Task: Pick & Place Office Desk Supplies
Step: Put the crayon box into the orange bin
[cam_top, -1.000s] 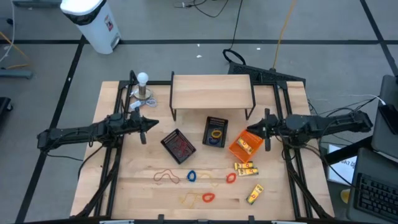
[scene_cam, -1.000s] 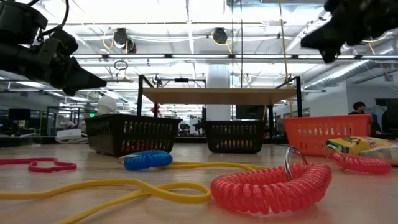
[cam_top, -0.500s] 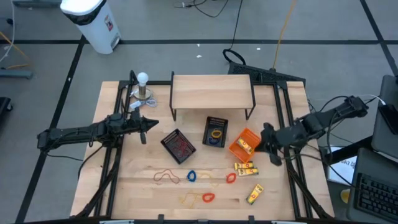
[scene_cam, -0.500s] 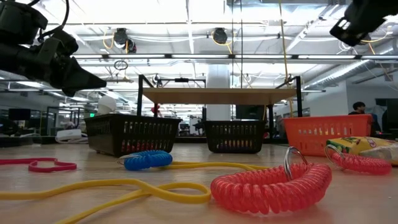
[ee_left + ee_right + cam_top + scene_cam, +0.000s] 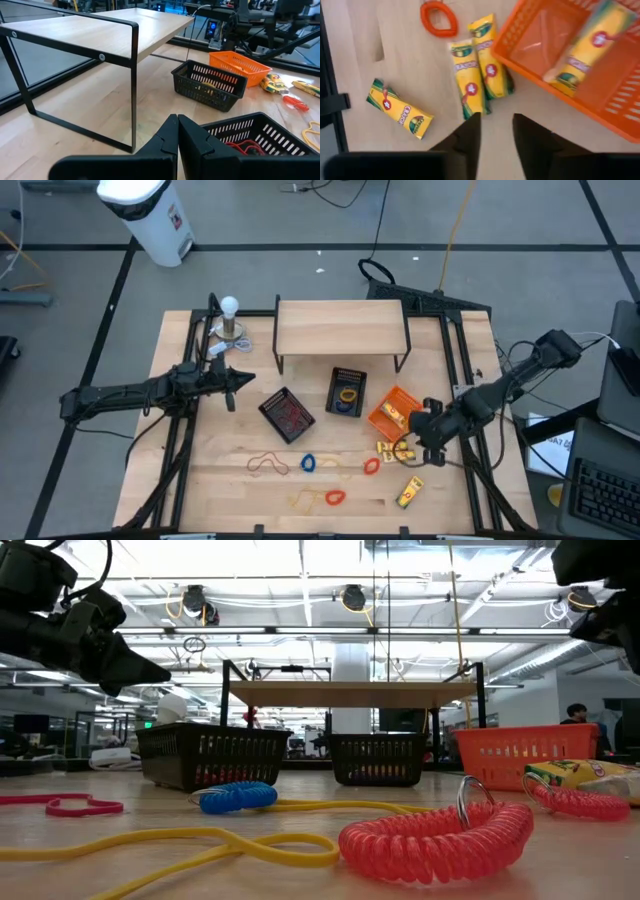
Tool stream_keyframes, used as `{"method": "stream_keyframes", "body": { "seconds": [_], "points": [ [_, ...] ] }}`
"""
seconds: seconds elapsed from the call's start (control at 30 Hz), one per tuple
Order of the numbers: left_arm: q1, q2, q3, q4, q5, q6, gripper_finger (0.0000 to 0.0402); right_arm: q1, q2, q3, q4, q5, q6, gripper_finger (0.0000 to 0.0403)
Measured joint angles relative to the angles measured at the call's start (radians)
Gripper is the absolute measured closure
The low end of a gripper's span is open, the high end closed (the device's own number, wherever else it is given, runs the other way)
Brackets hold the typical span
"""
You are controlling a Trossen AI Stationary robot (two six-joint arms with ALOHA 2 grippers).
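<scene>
Two yellow packets (image 5: 477, 65) lie side by side on the table next to the orange tray (image 5: 600, 107), which holds another packet (image 5: 585, 50). A third loose packet (image 5: 410, 492) lies nearer the front edge. Coiled loops, red (image 5: 265, 463), blue (image 5: 308, 463) and orange (image 5: 371, 465), lie mid-table. My right gripper (image 5: 496, 131) hangs open above the table beside the pair of packets (image 5: 395, 448), pointing steeply down and touching nothing. My left gripper (image 5: 177, 135) stays shut and level above the table's left part (image 5: 232, 383), holding nothing.
Two black mesh trays (image 5: 287, 412) (image 5: 347, 392) stand mid-table, the left one holding red bands (image 5: 240, 146). A wooden shelf on a black frame (image 5: 340, 328) stands at the back. A white ball on a stand (image 5: 231, 320) is at the far left. Yellow cords (image 5: 200, 845) trail near the front edge.
My right gripper has swung toward the near edge, past the orange tray. It has tipped from nearly level to steeply downward, and it now hangs over the two yellow packets. Nothing on the table has moved.
</scene>
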Motion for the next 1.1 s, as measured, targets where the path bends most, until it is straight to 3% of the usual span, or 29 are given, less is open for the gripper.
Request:
{"method": "stream_keyframes", "body": {
  "seconds": [0.2, 0.33, 1.1],
  "points": [
    [0.0, 0.0, 0.0, -0.002, 0.0, 0.005, 0.0398, 0.047, 0.102, 0.0, 0.081, 0.003, -0.003, 0.0187],
    [0.0, 0.0, 0.0, -0.002, 0.0, 0.024, 0.0398, 0.067, 0.153, 0.0, 0.087, 0.002, 0.014, 0.0151],
    [0.0, 0.0, 0.0, -0.005, 0.0, 0.03, 0.0398, 0.074, 0.378, -0.001, 0.193, -0.002, 0.03, 0.0157]
  ]
}}
